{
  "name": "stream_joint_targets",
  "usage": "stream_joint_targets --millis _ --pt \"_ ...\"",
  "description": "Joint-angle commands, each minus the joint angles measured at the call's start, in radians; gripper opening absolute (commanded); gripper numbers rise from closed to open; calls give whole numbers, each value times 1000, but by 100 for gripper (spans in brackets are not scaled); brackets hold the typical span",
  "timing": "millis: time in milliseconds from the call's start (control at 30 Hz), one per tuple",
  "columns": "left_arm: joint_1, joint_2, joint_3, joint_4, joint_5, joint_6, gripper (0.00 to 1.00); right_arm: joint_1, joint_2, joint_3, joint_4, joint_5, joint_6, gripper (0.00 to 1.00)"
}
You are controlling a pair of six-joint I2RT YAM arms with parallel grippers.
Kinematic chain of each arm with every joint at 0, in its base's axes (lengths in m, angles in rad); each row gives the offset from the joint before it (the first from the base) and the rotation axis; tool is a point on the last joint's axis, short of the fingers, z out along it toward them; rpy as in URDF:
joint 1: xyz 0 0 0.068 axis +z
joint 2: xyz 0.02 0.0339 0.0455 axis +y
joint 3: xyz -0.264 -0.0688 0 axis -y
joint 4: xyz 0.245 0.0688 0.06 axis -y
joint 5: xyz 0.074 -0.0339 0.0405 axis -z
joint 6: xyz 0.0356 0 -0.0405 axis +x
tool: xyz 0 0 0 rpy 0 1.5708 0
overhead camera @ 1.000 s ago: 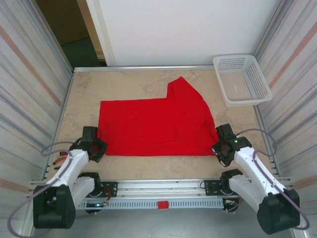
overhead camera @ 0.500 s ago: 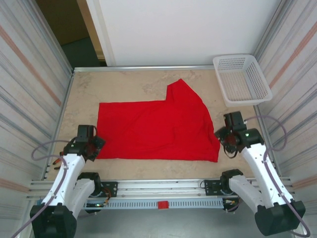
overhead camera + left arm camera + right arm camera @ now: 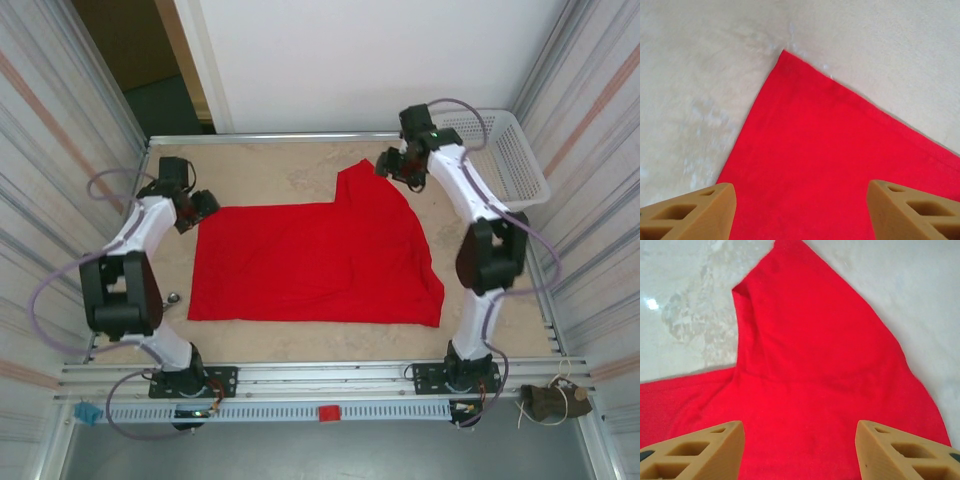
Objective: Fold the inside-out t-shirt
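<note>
While the red t-shirt (image 3: pixel 310 265) lies flat beside a white basket (image 3: pixel 530 185), the left gripper (image 3: pixel 198 206) and right gripper (image 3: pixel 392 166) hover over the shirt's far corners, jaws wide and empty, likely poised to pinch them for a fold

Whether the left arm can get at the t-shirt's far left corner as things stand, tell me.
Probably yes: the left gripper hovers just above that corner of the t-shirt, jaws open, nothing in between.
</note>
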Motion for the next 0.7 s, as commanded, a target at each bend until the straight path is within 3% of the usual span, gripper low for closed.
stream_joint_targets --millis 0,200,667 --pt "8 95 110 -61 38 122 70 6 177 235 -62 -23 -168 60" --pt "32 205 189 -79 55 130 70 15 511 653 -127 8 -246 63" --pt "74 257 221 -92 102 147 71 4 735 726 113 -8 -257 78"
